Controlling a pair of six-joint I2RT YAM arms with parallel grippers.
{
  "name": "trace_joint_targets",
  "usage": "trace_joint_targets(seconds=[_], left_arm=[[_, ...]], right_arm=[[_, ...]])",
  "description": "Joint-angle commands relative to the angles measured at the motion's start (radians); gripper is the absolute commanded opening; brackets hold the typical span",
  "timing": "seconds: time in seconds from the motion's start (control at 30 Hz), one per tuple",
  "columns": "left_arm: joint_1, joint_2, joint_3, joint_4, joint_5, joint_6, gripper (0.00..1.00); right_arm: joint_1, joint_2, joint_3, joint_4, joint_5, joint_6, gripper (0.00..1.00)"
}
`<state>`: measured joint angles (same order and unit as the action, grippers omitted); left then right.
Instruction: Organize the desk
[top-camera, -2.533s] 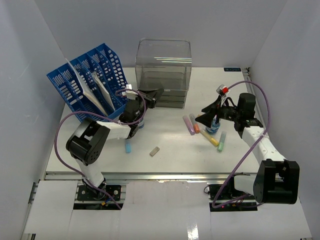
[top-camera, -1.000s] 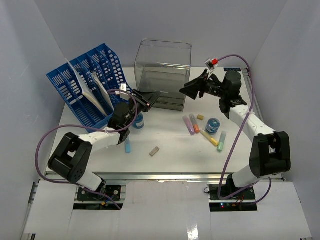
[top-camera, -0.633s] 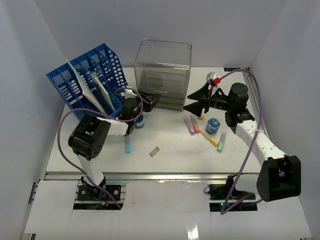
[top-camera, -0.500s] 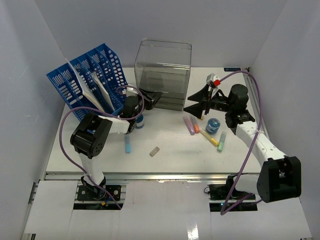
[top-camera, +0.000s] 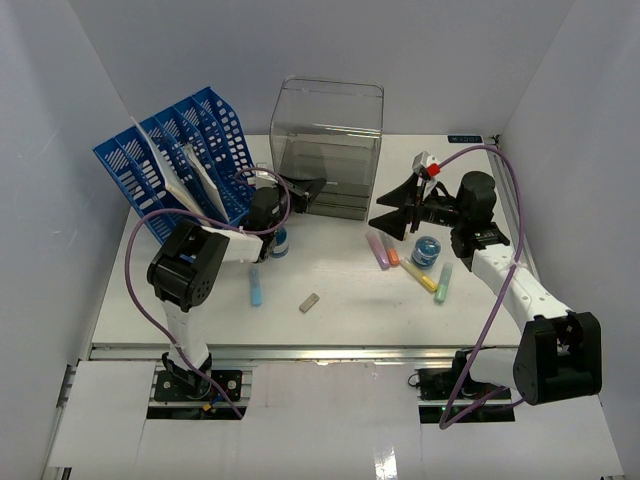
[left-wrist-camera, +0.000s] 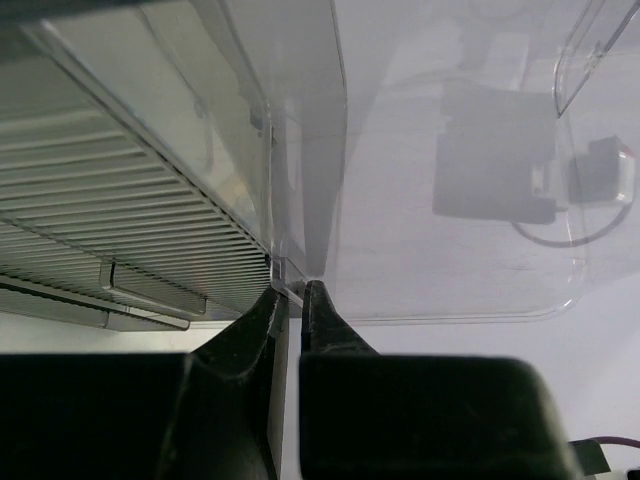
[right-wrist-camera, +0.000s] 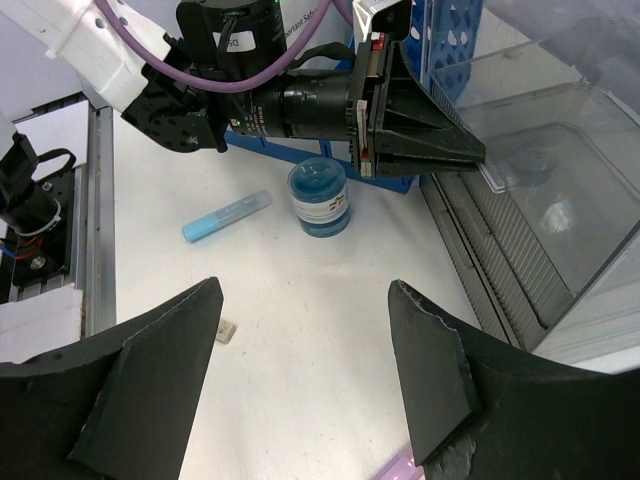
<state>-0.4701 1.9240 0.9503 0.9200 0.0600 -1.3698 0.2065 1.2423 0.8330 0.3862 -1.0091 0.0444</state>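
From above, the desk (top-camera: 340, 300) spreads flat and white under both arms, with a metal rail (top-camera: 340, 350) along its near edge. The left gripper (top-camera: 318, 186) sits at the far side, right up against the front of the clear drawer box (top-camera: 328, 130). The right gripper (top-camera: 385, 220) hangs over the desk's right half, near a row of markers (top-camera: 385, 250). A blue file rack (top-camera: 180, 150) stands at the far left, a blue jar (top-camera: 279, 243) stands beside the left arm, and a small block (top-camera: 309, 302) lies towards the front. Through the left wrist camera, the fingers (left-wrist-camera: 255, 330) are almost together, pinching a thin clear tab (left-wrist-camera: 290, 270) on the box's front; only a pale strip of desk shows beneath the drawers. Through the right wrist camera, the fingers (right-wrist-camera: 150, 380) stand wide apart with nothing between them and the white top lies below. Across it the left gripper is clamped on that tab, and a blue marker (right-wrist-camera: 227, 216) lies near the jar.
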Motion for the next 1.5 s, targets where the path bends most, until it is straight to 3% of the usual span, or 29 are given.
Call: trace_joint_targets(seconds=[0.0, 0.13, 0.63, 0.93, 1.2, 1.47], left_arm=[[0.014, 0.007, 0.028, 0.036, 0.005, -0.002, 0.06], [0.014, -0.018, 0.014, 0.065, 0.043, -0.002, 0.00], [0.014, -0.211, -0.019, 0.070, 0.145, -0.009, 0.00], [0.014, -0.239, -0.019, 0.073, 0.185, -0.021, 0.00], [0.014, -0.265, -0.008, 0.078, 0.208, -0.021, 0.00], [0.014, -0.270, 0.001, 0.089, 0.222, -0.036, 0.00]], right_arm=[[-0.011, -0.014, -0.004, -0.002, 0.005, -0.015, 0.73], [-0.015, -0.010, -0.001, -0.018, 0.036, -0.017, 0.73], [-0.025, 0.125, 0.158, -0.066, 0.092, 0.048, 0.78], [-0.028, 0.180, 0.240, -0.078, 0.105, 0.098, 0.84], [-0.039, 0.192, 0.279, -0.090, 0.138, 0.137, 0.84], [-0.039, 0.207, 0.307, -0.102, 0.278, 0.231, 0.82]])
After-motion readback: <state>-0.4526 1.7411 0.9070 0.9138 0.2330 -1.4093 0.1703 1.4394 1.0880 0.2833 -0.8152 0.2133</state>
